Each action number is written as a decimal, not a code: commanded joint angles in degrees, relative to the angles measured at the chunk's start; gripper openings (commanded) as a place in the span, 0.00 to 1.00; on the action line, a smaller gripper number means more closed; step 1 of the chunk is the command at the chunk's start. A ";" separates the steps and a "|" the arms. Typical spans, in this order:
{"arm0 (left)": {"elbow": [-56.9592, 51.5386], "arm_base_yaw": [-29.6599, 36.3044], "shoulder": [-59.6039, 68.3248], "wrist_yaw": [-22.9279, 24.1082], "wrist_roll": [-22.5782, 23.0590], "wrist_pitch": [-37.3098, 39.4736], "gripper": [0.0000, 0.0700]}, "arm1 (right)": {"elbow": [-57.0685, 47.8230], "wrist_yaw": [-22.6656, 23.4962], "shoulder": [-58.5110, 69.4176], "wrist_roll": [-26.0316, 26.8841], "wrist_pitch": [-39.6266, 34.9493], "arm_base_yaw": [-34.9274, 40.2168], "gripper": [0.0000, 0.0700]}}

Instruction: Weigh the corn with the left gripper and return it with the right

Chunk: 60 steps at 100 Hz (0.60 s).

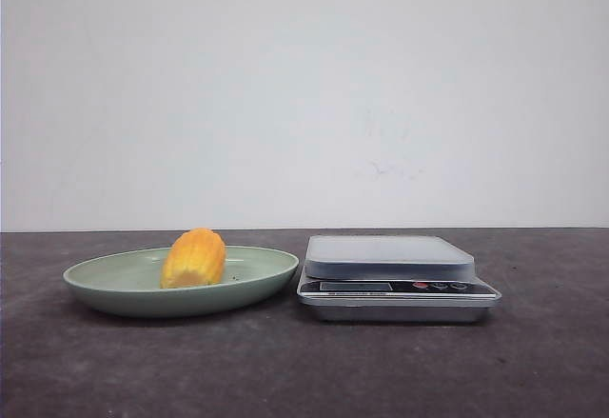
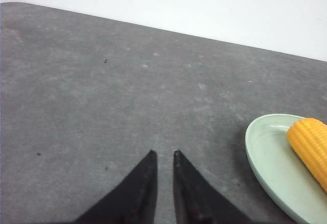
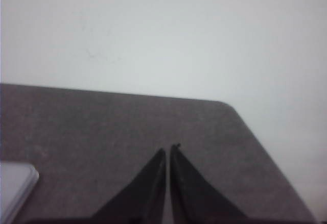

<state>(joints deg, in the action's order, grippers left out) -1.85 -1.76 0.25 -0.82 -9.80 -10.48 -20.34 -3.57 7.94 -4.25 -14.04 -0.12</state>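
The corn [image 1: 194,258], a short yellow-orange cob piece, lies on the green plate [image 1: 114,275] at the left of the table. It also shows in the left wrist view [image 2: 310,147], on the plate [image 2: 265,155]. The silver scale [image 1: 390,258] stands just right of the plate, its platform bare. My left gripper [image 2: 163,153] hangs over bare table, well apart from the plate, jaws nearly together with a narrow gap and nothing between them. My right gripper [image 3: 168,148] is shut and empty over the table's right part. Neither gripper shows in the front view.
The dark grey table [image 1: 304,370] ends at a white wall behind. A corner of the scale [image 3: 15,183] shows in the right wrist view. The table's rounded far right corner [image 3: 225,104] is near the right gripper.
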 commanded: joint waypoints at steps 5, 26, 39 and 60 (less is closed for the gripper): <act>0.94 -0.13 -0.07 -0.28 0.74 -0.39 0.02 | 4.17 1.49 -1.75 1.18 1.84 -0.13 0.01; 0.94 -0.13 -0.07 -0.31 0.74 -0.39 0.02 | 11.58 4.63 -5.16 2.89 3.72 0.17 0.01; 0.94 -0.13 -0.07 -0.31 0.74 -0.39 0.02 | 16.37 5.29 -7.82 3.74 7.37 1.18 0.01; 0.94 -0.15 -0.07 -0.31 0.74 -0.39 0.02 | 19.34 5.27 -7.72 4.26 8.24 1.51 0.01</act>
<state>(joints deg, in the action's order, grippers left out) -1.85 -1.76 0.25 -0.84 -9.80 -10.48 -1.41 1.58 0.25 -1.02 -6.61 1.23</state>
